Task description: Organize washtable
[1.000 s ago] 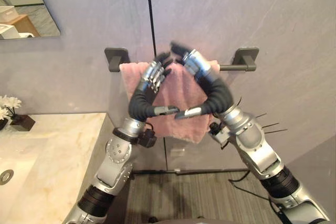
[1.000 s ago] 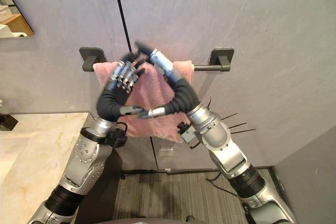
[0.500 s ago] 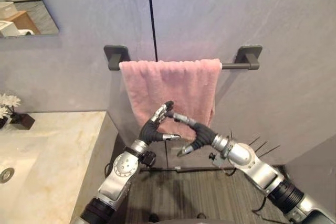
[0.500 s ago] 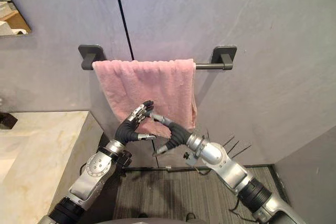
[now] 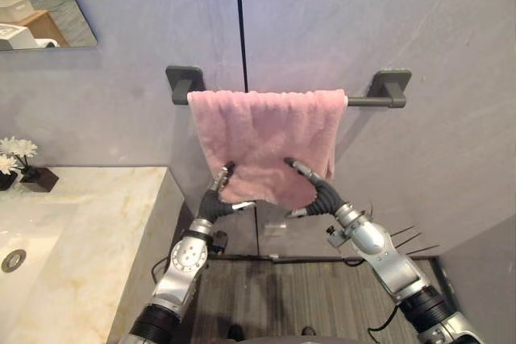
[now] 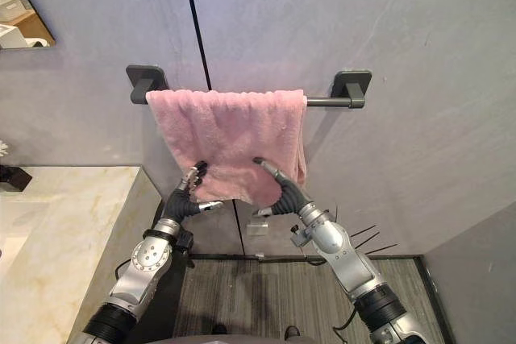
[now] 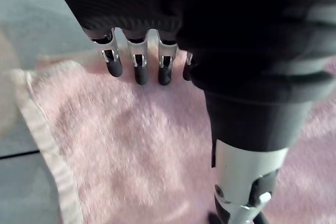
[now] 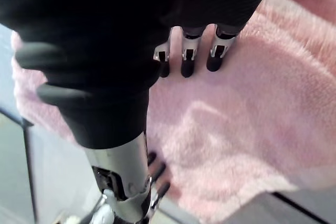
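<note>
We find the pink towel [image 5: 266, 130] draped over the dark wall bar [image 5: 372, 101], right of the bench [image 5: 89, 231]. The left hand [image 5: 216, 196] and right hand [image 5: 316, 189] lay straight, open fingers against its lower edge, gripping nothing. At the bench's far left, a dark pot [image 5: 38, 179] holds white flowers [image 5: 14, 149], near the sink [image 5: 20, 239].

Pink towel [image 5: 262, 138] with a paler, beige-ish hem strip [image 7: 50, 150], on a dark grey bar [image 5: 363, 102] with matching dark brackets. Pale grey wall [image 5: 363, 22] with faint lighter streaks and one thin black vertical seam [image 5: 240, 22]; cream marble counter [image 5: 89, 231] with tan veining, white flowers [image 5: 12, 151] in a dark brown pot [image 5: 39, 179], floor [image 5: 282, 296] in grey-brown stripes. Silver fingers with dark tips and black ribbed covers on left hand [image 5: 216, 195] and right hand [image 5: 313, 187].
</note>
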Controlling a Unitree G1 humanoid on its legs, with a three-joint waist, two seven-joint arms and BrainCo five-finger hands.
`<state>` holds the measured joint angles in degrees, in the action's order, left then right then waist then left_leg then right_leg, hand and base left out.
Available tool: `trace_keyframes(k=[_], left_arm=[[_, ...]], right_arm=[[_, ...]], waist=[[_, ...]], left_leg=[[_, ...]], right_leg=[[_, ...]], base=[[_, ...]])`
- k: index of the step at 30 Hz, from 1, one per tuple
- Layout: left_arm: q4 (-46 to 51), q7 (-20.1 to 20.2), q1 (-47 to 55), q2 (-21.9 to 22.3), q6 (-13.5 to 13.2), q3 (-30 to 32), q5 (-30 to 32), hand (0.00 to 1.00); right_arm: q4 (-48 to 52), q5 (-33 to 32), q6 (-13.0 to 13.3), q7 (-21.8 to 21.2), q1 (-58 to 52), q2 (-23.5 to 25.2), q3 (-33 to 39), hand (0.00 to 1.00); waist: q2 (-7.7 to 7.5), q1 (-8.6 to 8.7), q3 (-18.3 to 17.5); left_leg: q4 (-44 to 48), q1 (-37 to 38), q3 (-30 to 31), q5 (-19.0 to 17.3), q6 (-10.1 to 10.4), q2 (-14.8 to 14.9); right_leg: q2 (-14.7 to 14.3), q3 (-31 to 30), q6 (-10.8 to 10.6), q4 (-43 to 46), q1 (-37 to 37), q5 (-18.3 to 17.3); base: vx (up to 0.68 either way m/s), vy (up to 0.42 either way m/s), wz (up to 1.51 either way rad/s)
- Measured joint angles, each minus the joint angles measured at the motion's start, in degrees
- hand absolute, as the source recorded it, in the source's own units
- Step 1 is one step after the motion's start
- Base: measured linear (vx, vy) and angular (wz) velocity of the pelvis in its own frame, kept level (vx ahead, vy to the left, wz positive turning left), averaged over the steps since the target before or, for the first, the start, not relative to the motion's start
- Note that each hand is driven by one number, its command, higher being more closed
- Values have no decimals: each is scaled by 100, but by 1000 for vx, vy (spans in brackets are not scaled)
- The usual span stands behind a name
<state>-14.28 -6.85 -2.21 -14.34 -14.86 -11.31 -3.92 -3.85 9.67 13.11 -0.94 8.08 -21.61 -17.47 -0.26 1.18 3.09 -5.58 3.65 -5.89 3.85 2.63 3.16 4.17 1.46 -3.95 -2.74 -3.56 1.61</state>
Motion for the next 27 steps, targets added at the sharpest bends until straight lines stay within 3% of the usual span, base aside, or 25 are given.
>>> trace_keyframes(k=[11,17,23,27], left_arm=[[-182,-265,-177,98,72,557,-7,0],[-165,-326,-146,169,77,930,-4,0],[-12,-323,-24,276,86,1229,-2,0],[212,-319,286,487,88,1658,-24,0]], right_arm=[[-283,13,-118,612,-4,548,875,0],[-377,-23,-131,709,-110,755,1570,0],[-288,-800,-119,675,-635,1042,2233,0],[340,-1624,-11,454,-1163,1304,2697,0]], waist=[[-103,15,-12],[-126,14,-7],[-162,37,-2],[-164,122,1]], left_leg=[[0,-14,0,2,4,18],[1,-12,16,4,6,19],[2,-3,32,2,7,23],[-1,36,21,-3,8,-5]], right_leg=[[-1,-3,17,-52,-8,41],[-1,9,17,-60,-21,44],[-2,26,18,-91,-56,44],[-15,67,14,-100,-91,42]], base=[[-10,-3,0],[0,0,0],[0,0,0],[-7,-4,-1]])
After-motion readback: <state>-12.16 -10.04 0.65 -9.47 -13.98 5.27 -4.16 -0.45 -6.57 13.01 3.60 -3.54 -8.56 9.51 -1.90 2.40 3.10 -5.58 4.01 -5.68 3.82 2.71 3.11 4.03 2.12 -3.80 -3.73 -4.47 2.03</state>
